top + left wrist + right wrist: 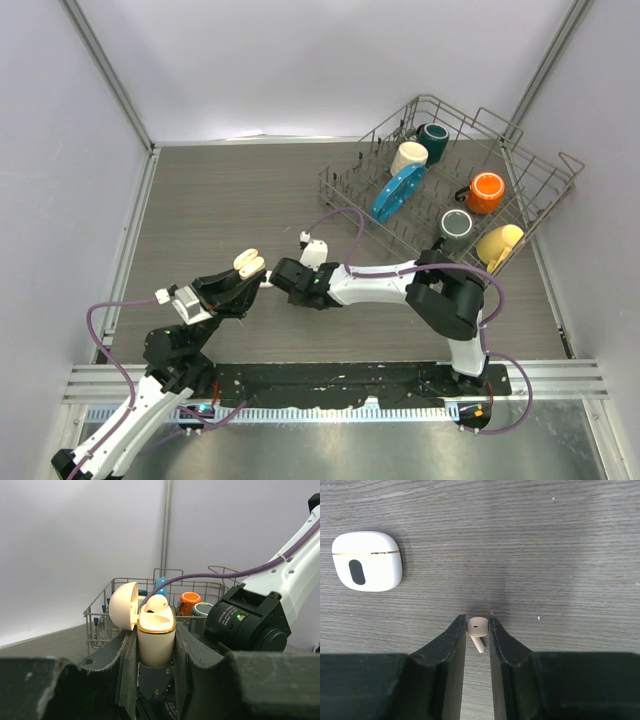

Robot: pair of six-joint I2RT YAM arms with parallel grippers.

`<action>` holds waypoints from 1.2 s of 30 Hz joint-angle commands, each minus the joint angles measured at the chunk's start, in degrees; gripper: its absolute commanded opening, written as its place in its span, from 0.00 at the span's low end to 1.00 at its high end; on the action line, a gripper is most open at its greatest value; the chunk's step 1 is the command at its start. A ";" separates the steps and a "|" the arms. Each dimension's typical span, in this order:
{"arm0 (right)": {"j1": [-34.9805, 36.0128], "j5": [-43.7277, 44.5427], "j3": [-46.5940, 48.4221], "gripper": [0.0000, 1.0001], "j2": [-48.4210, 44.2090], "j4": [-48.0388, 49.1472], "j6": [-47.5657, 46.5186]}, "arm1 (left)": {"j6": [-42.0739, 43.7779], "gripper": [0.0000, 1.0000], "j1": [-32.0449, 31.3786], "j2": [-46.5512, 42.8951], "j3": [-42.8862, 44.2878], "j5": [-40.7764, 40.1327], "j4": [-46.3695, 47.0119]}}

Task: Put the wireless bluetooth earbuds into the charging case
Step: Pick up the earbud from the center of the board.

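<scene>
Grey wood-grain tabletop [545,540] bore a closed white case [367,560]. Right gripper [477,630] pinched a peach earbud [478,625] there. Left gripper [156,634] clamped the open peach charging case [156,642].

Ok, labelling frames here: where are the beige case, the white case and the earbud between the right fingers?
beige case [156,642], left wrist view, its body.
white case [367,562], right wrist view, shell middle.
earbud [478,625], right wrist view, its head.

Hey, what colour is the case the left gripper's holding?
The case is pale peach-beige with a thin gold rim. It shows best in the left wrist view.
</scene>
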 commanded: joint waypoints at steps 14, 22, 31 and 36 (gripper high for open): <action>-0.94 8.15 -10.85 0.18 -7.84 -7.14 4.06 | -0.45 0.00 0.01 -2.95 -2.59 -1.05 0.95; -1.46 4.10 -12.27 0.40 -7.41 -4.85 0.47 | -0.45 0.00 0.01 -2.95 -2.68 -1.05 1.04; -2.43 2.52 -9.89 0.39 -4.41 -5.73 -5.24 | -0.36 0.00 0.01 -2.95 -2.33 -0.96 0.68; -2.87 2.78 -9.89 0.36 -4.24 -5.03 -9.20 | -0.36 0.00 0.01 -2.95 -2.50 -1.05 0.68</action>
